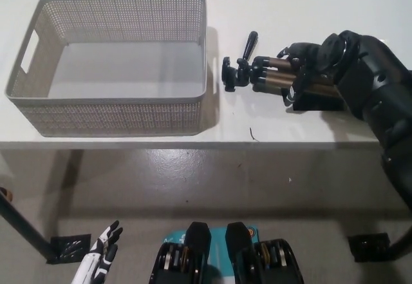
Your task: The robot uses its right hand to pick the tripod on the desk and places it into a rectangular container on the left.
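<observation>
Left hand [103, 248] idle at bottom left, fingers spread. Grey mesh basket [116, 113] upper left on white tabletop [257, 126]. Tripod [267, 75] right of it: folded bronze legs, black head. Right hand [309, 62] open over the legs.

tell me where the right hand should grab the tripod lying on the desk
Grip the bundled legs just behind the head, coming from above. The tripod lies flat with its legs folded into one bar along the desk, easy to wrap. The head end with its jutting handle is knobbly. The right hand is already open over the legs there; the basket sits to its left.
</observation>
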